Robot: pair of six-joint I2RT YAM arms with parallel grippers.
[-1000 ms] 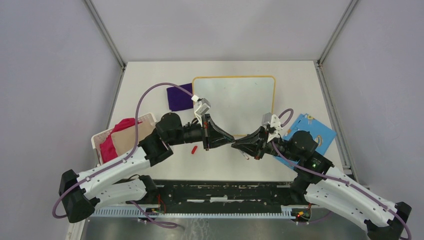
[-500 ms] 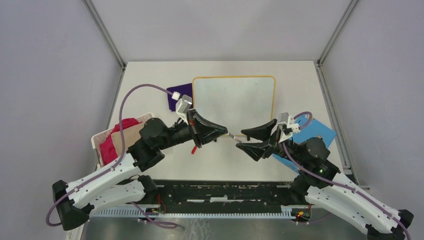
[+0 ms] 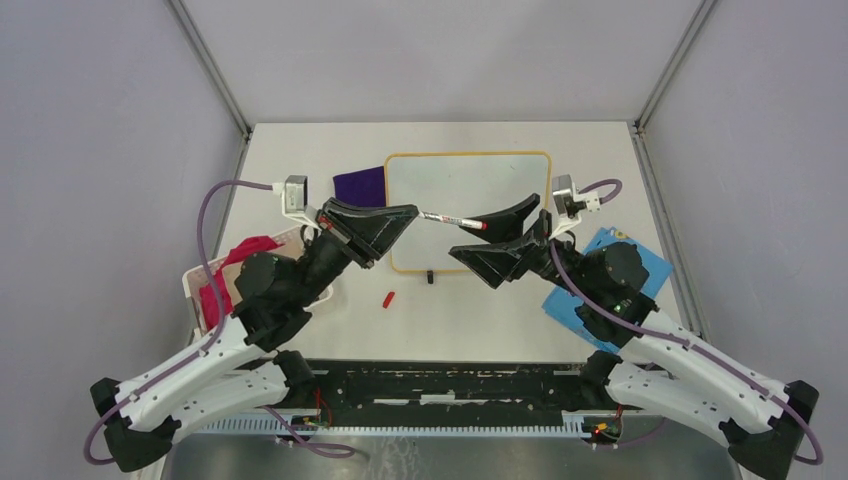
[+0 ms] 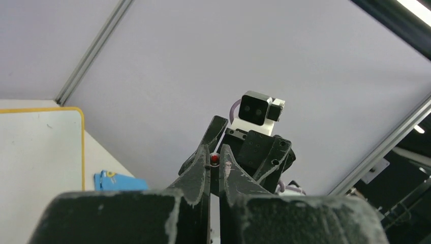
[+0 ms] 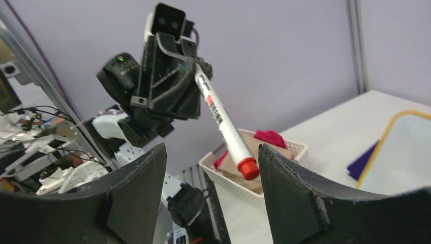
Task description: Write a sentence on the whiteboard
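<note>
1. Slippage is our main worry: the marker (image 3: pixel 452 220) hangs in the air above the whiteboard (image 3: pixel 470 175), and only its red end reaches between the jaws of the right pincer (image 3: pixel 466 236), so a close there could catch too little and let it tilt or drop
2. If the left pincer (image 3: pixel 410 212) let go before the right one had closed, we judge the marker would fall the same way and might mark the board
3. The left pincer is clamped together on the marker's white barrel
4. The right pincer stands wide apart and, as far as we can tell, touches nothing
5. The whiteboard lies flat at the far middle of the desk (image 3: pixel 600 160); we see no writing on it, and a small red piece (image 3: pixel 388 298), likely a cap, lies near its front edge
</note>
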